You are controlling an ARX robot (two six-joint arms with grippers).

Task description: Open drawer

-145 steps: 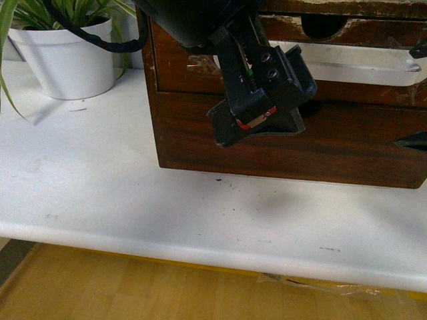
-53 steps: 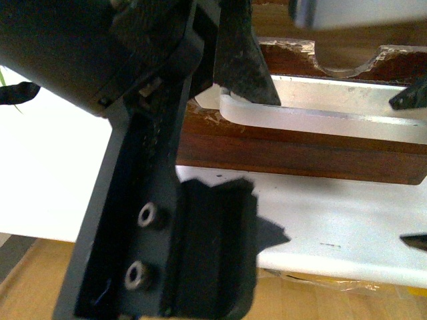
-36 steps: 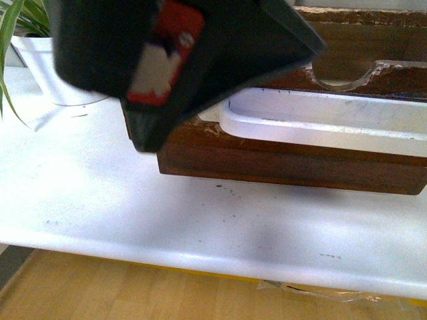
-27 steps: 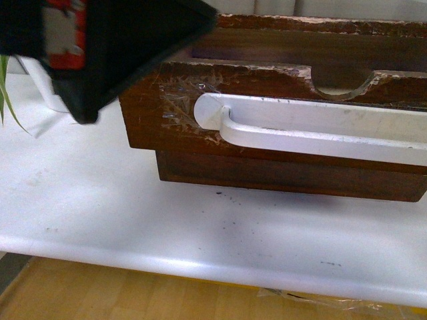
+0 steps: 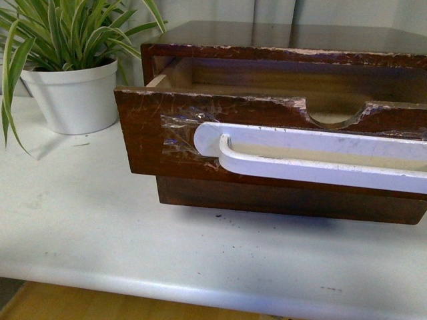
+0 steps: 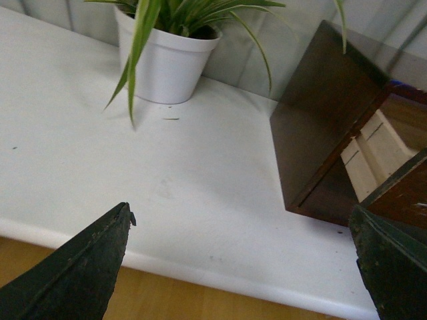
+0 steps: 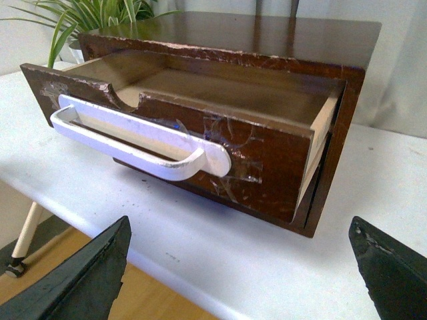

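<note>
Seemingly apart from drawer, left claw, right claw, spread

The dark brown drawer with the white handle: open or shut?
Open. The dark brown wooden drawer stands out from the dark cabinet; its inside shows.

The left end effector ends in two dark, matte, wedge-shaped fingers tapering to blunt tips. The right end effector shows fingers of the same colour and form.
</note>
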